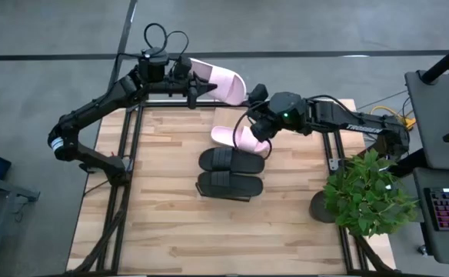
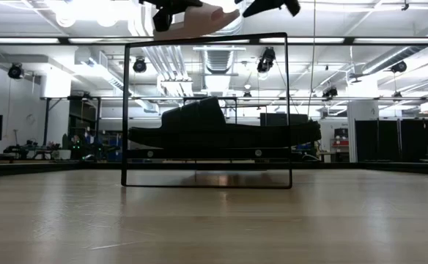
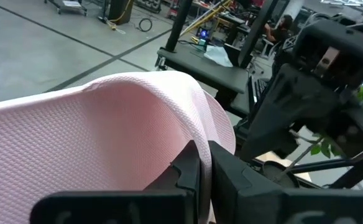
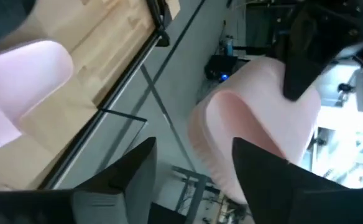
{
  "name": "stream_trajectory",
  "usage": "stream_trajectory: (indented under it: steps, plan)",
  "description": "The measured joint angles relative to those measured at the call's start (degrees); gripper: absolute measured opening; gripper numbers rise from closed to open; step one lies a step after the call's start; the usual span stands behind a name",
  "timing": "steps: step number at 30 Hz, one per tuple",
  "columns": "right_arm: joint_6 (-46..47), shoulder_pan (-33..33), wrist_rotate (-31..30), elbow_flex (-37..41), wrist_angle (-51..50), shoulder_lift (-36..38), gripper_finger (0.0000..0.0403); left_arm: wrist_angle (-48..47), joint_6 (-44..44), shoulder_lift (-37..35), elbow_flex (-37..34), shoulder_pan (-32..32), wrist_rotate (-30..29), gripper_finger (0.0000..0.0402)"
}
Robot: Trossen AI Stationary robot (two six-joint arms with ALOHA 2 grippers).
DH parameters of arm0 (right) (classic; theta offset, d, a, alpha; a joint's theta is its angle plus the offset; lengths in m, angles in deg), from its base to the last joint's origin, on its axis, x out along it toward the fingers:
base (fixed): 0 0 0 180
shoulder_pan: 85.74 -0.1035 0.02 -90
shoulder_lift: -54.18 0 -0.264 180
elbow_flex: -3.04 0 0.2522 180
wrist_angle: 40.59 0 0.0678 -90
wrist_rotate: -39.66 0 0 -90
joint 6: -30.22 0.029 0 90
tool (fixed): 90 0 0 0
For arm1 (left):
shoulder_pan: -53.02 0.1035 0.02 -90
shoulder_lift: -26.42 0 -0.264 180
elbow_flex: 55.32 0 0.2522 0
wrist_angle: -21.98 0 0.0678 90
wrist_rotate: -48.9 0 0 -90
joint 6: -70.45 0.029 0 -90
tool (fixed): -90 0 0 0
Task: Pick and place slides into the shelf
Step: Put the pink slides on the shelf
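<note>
Left gripper (image 1: 196,86) is clamped on a pale pink slide (image 1: 223,82), holding it in the air just past the table's far edge (image 1: 171,110). In the left wrist view its two dark fingers (image 3: 191,168) are pinched together against the textured pink strap (image 3: 107,137). From table height, the held slide (image 2: 203,18) hangs above the top bar of the shelf (image 2: 207,110), whose thin black wire frame stands upright on the wood.

Right gripper (image 1: 254,98) sits just beside the toe end of that same slide, fingers spread apart and gripping nothing. Its wrist view shows the two dark fingers (image 4: 138,174) set wide, with the raised pink slide (image 4: 256,124) beyond them; whether a fingertip touches the slide is hard to say from these angles.

On the shelf a second pale pink slide (image 1: 240,138) lies below the right arm, near the far edge. Two black slides (image 1: 231,160) (image 1: 229,185) lie side by side just nearer the middle of the table, the first touching the pink one. A potted green plant (image 1: 367,196) stands at the right edge of the table.
</note>
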Motion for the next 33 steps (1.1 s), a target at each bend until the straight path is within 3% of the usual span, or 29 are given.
stream_trajectory:
  steps: [8, 13, 18, 24, 31, 33]
  plan:
    - [-6.7, 0.1, -0.5, 0.0, 8.4, -2.4, 0.0246, 0.4, -0.1, 0.3, -0.1, 0.0, 2.5, 0.0]
    - [-6.9, 1.2, -2.1, 0.1, 8.5, -3.5, 0.024, 0.4, -1.5, 0.3, -0.1, -0.1, 7.2, 0.0]
    - [-6.2, 1.5, -3.2, 0.1, 8.9, -3.9, 0.0223, 0.3, -1.4, 0.3, -0.1, -0.1, 8.0, 0.0]
    - [-5.5, 1.5, -3.1, 0.1, 8.9, -3.8, 0.0171, 0.3, -1.4, 0.3, -0.1, -0.1, 8.1, 0.0]
    - [-3.0, 1.6, -1.8, 0.1, 8.8, -3.8, 0.0032, 0.4, 1.2, 0.3, -0.2, 0.0, 9.0, 0.0001]
    - [-0.8, 2.1, 0.2, 0.1, 8.7, -3.8, 0.0028, 0.4, 3.6, 0.3, -0.3, 0.0, 9.1, 0.0008]
